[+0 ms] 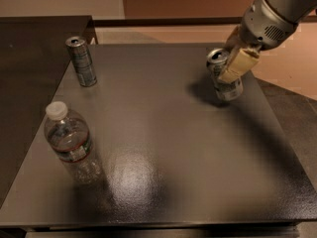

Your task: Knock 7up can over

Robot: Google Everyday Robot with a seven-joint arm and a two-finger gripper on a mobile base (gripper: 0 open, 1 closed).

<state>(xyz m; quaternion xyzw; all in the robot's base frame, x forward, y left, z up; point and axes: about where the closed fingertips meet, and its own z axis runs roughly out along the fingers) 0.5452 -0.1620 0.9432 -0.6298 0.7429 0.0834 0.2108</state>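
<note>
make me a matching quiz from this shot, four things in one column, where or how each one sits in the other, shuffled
Things:
1. 7up can
2. slim dark can
3. plastic bottle
4. hand

Places or states:
a. near left, white cap on top
b. far right, tilted
c. against the 7up can's side
d. far left, upright

Pairs: 1-b, 2-d, 3-a, 4-c

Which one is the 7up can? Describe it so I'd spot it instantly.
On the dark table, look to the far right, where the gripper touches a can. That is the 7up can: stout and pale silvery-green, unlike the slimmer dark can far left and the clear bottle near left.
</note>
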